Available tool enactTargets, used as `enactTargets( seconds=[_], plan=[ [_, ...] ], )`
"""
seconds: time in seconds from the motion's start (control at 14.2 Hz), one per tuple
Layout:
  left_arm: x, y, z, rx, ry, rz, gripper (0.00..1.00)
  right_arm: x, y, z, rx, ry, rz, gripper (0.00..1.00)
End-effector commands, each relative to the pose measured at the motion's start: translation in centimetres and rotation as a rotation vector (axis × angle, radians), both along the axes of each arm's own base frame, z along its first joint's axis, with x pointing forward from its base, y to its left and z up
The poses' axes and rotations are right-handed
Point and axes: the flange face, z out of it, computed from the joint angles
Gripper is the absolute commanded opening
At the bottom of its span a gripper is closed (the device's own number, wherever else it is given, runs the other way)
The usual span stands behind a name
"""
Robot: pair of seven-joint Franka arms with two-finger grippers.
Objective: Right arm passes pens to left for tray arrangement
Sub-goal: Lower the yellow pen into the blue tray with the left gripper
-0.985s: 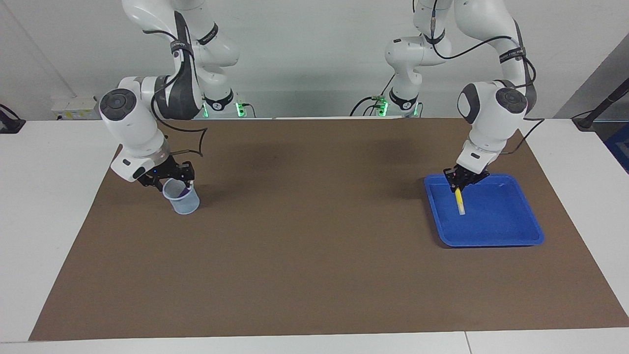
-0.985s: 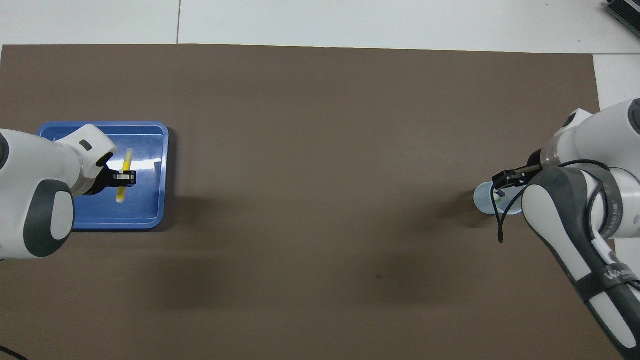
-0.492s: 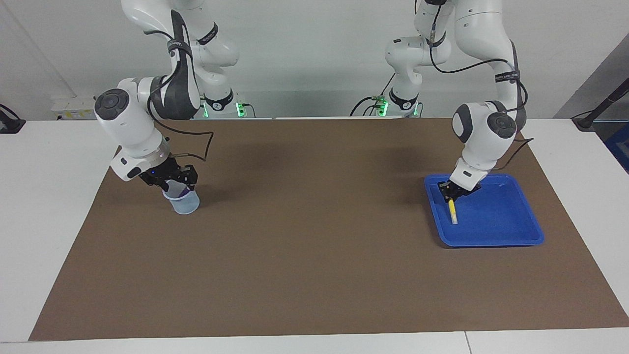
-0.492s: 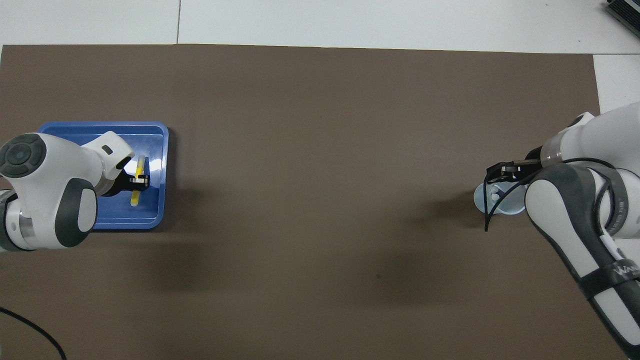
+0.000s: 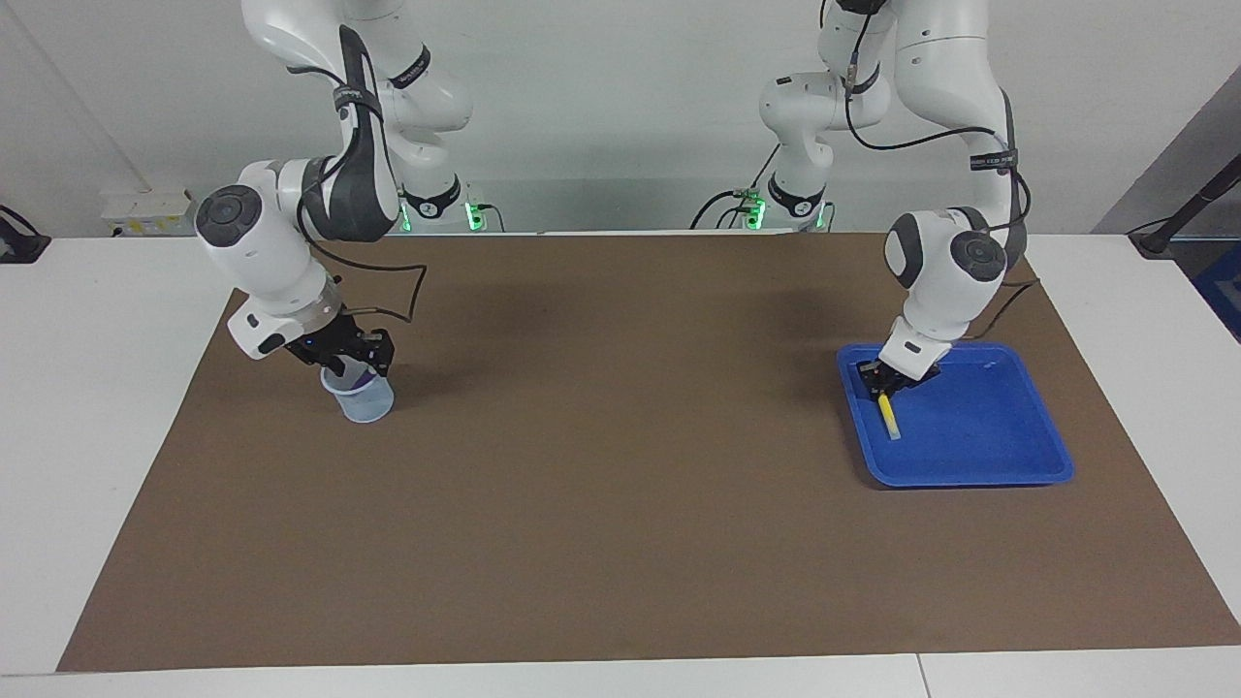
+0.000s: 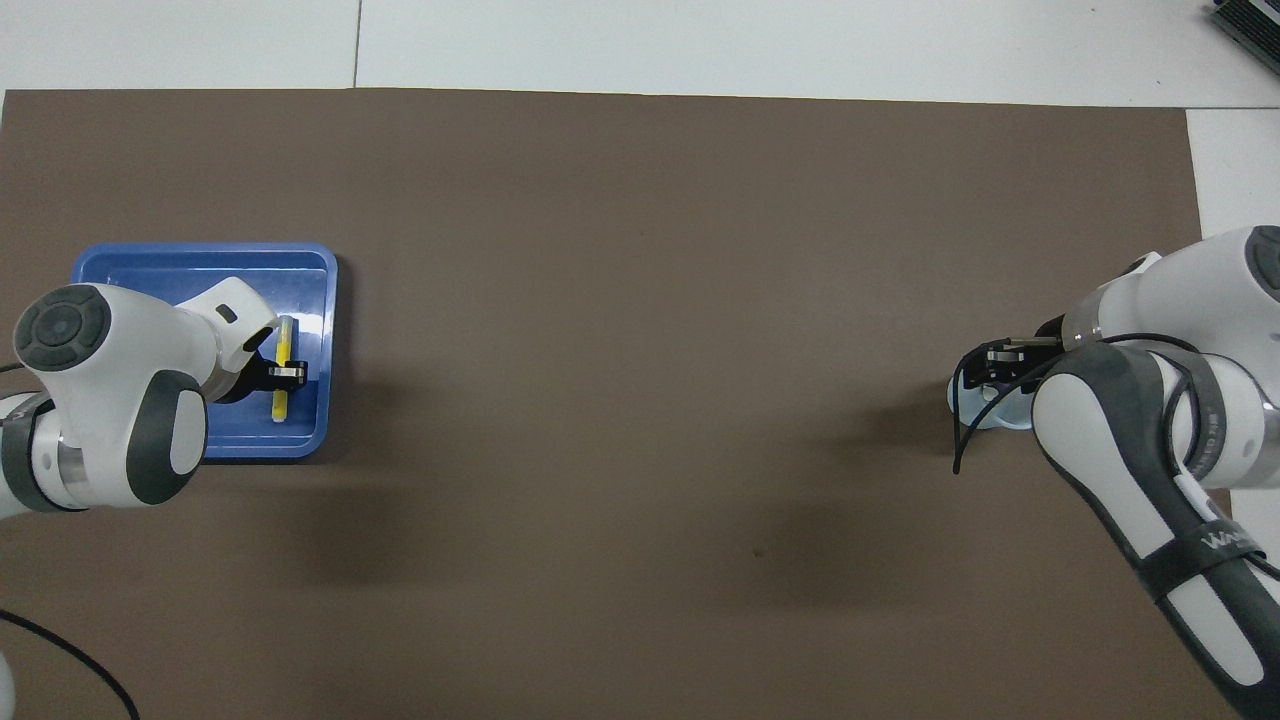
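Robots' end first: left claw is down inside the blue tray, at the tray's edge that faces the middle of the tabletop, clenched on the middle of the yellow pen. That pen slopes down from the claw, its long axis running away from the robots along this rim, the pale end lowest and farthest out; whether the tip touches the tray floor I cannot tell. No other object shows in the tray, so most of its floor is bare blue toward the left arm's end.

Right claw hangs at the mouth of a small pale-blue cup toward the right arm's end of the brown mat. Something purple shows inside the cup under the claw; whether the claw is released or gripping it I cannot tell.

Between cup and tray the mat lies bare, and it stays bare all the way out to its edge farthest from the robots, where a strip of white tabletop runs.
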Motion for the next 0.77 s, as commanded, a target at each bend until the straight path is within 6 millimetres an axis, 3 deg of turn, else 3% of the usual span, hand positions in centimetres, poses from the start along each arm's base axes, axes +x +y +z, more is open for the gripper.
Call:
enactTargets(
  seconds=[0.0, 0.14, 0.35, 0.56, 0.7],
  plan=[
    [-0.4, 0.1, -1.6, 0.011, 0.012, -0.046, 0.79, -0.7, -0.2, -0.1, 0.012, -0.007, -0.027, 0.59],
    [0.1, 0.1, -1.3, 0.011, 0.012, -0.046, 0.96, -0.6, -0.3, -0.1, 0.011, -0.007, -0.024, 0.44],
    [0.7, 0.1, 0.0, 0.011, 0.03, -0.041, 1.0, -0.5, -0.3, 0.1, 0.012, -0.006, -0.016, 0.28],
    [2.1, 0.2, 3.2, 0.001, 0.072, -0.023, 1.0, -0.1, -0.3, 0.5, 0.012, -0.011, -0.015, 0.26],
    [3.1, 0.0, 6.5, -0.05, 0.1, 0.023, 1.0, 0.3, -0.3, 1.0, 0.013, -0.018, -0.002, 0.25]
  ],
)
